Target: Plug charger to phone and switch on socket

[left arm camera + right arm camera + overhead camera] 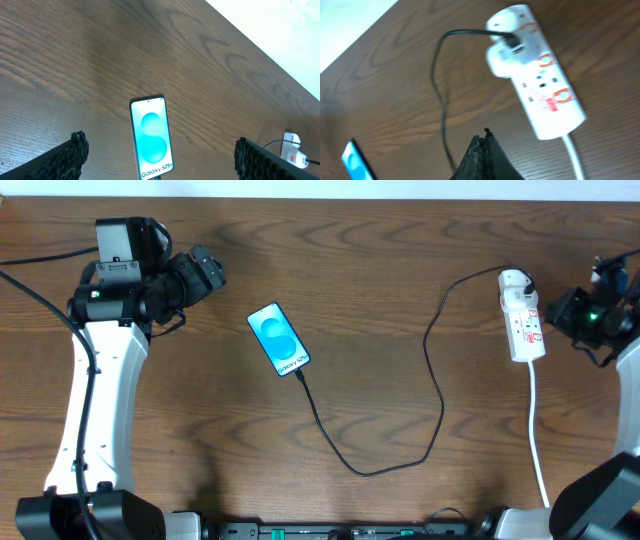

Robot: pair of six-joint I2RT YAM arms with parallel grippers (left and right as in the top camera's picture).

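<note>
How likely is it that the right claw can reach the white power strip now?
Probably yes: the shut right claw sits close to the power strip, bare table between them; the charger's plug sits at its far end.

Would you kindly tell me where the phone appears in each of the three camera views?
Overhead: the phone lies tilted, left of centre.
Left wrist: bottom centre, screen facing up.
Right wrist: only a blue corner at the bottom left edge.
Shared landmark: the white socket, far right overhead, bottom right corner in left wrist, upper right in right wrist.
</note>
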